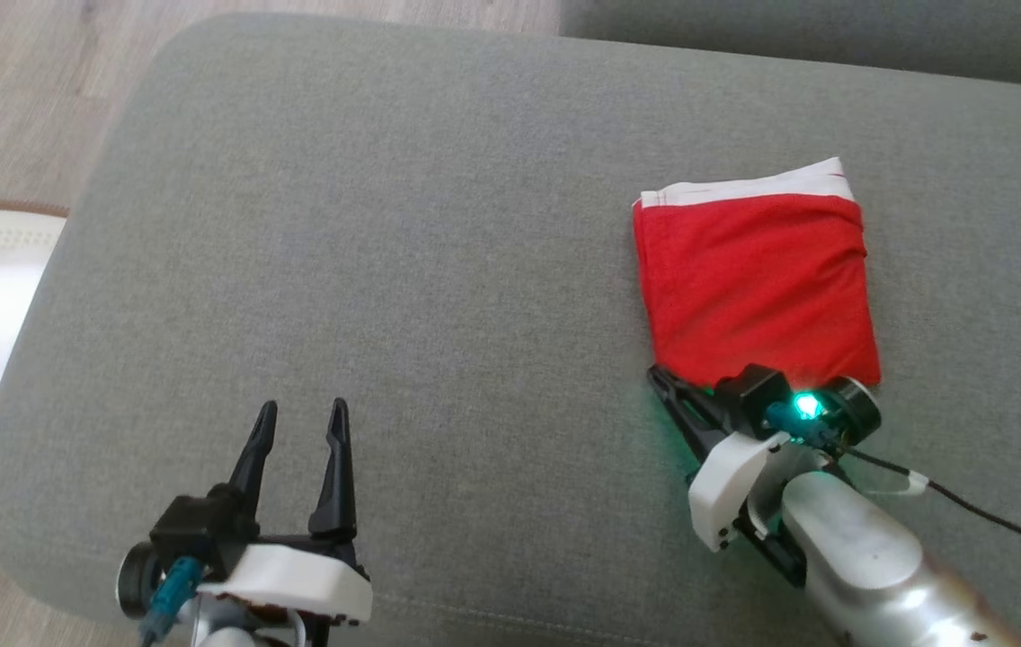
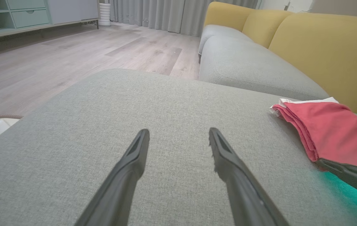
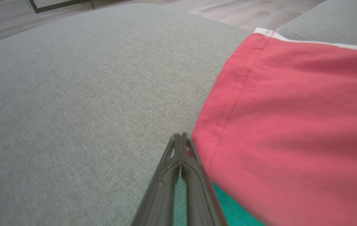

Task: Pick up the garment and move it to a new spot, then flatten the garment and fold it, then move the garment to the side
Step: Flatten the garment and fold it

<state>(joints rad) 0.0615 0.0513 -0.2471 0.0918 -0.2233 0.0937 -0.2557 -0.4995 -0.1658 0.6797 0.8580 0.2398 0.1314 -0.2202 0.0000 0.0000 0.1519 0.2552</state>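
Fingers of the left gripper were seen spread apart in the head view over the grey sofa cushion, the folded red garment laid on its right part. In the left wrist view the garment was shown to their right. In the right wrist view the right gripper was found clenched at the garment's hem; a pinch of cloth could not be told.

The garment lies on the cushion, right of the left gripper.

Soft, even light; green glow tints the cushion, and the near garment blurs.
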